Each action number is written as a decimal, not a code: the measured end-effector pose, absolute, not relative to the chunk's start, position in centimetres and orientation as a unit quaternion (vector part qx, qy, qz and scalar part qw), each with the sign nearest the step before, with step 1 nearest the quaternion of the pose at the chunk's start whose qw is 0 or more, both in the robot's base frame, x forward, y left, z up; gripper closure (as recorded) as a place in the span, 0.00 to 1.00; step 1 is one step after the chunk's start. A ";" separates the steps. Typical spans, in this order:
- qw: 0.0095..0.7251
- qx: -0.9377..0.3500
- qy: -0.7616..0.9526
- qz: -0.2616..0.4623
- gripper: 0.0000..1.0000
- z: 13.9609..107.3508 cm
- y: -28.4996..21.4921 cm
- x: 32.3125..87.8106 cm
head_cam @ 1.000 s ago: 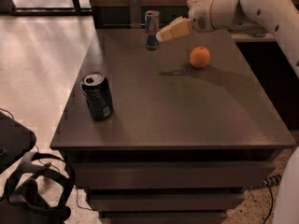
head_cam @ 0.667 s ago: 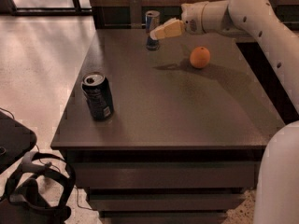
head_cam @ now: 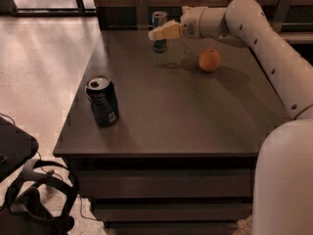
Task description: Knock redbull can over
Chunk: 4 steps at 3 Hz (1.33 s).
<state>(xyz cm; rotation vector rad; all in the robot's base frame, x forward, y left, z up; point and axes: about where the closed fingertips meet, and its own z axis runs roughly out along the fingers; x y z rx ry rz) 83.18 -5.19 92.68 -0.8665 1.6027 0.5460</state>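
Leftward travel of the pincer (head_cam: 153, 34) is noted since the earlier frames: its tip, previously at the can's right side, now crosses in front of the can's middle. Redbull can (head_cam: 159, 45) remains upright at the far edge of the surface (head_cam: 186, 116), left of centre. Whether the pincer is spread or pressed together cannot be told, and contact with the can cannot be confirmed. Arm (head_cam: 254, 26) reaches in from the right, above the far side. Orange (head_cam: 209, 60) sits right of the can, apart from it. Dark can (head_cam: 102, 102) stands upright near the front left corner, well apart from both.
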 end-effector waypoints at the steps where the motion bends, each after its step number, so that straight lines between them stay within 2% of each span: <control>1: 0.592 -0.357 0.679 0.248 0.00 91.5 -4.0 84.7; 3: 0.596 -0.345 0.677 0.260 0.00 90.0 -3.1 85.9; 4: 0.599 -0.348 0.671 0.264 0.15 89.5 -2.7 85.8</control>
